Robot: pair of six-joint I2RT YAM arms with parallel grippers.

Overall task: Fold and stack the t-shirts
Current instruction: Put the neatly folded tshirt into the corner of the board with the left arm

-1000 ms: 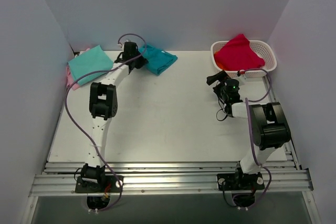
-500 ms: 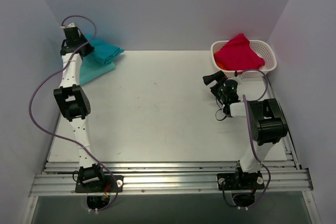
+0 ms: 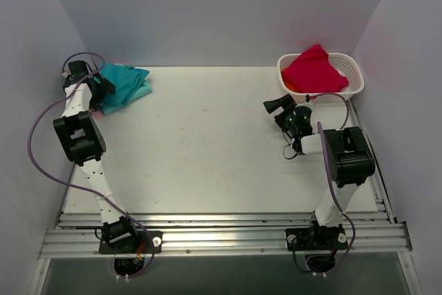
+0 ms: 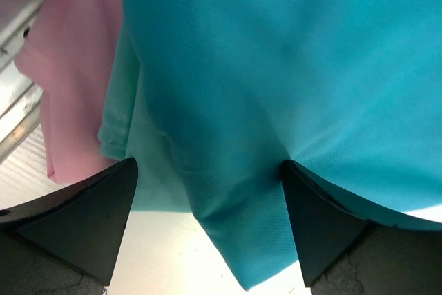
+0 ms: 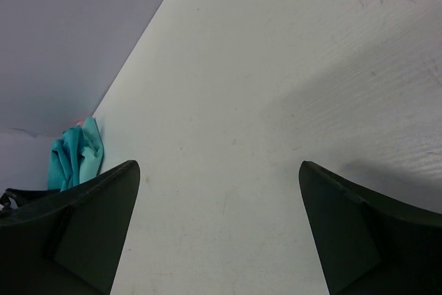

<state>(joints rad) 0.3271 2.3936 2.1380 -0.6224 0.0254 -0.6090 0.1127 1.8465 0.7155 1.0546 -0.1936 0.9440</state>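
The deep teal t-shirt [image 3: 124, 79] lies bunched on the paler mint-green t-shirt [image 3: 142, 91] in the far left corner. My left gripper [image 3: 102, 89] is at the pile's left edge. In the left wrist view the teal t-shirt [image 4: 276, 67] fills the frame over the mint one [image 4: 148, 170] and the pink one [image 4: 69, 67]. The left gripper [image 4: 210, 184] is open, with a loose teal corner lying between its fingers, unpinched. My right gripper [image 3: 273, 105] hovers open over bare table right of centre, nothing between its fingers [image 5: 90, 219]. The distant teal pile [image 5: 72, 157] shows in the right wrist view.
A white basket [image 3: 356, 77] holding a red cloth [image 3: 314, 67] stands at the back right, just behind the right gripper. Walls close in the table on the left, back and right. A metal rail [image 3: 221, 233] runs along the near edge by the arm bases.
My left arm swung the teal t-shirt from the back middle onto the pile in the far left corner, then its jaws opened and let go. The right gripper drifted slightly left.
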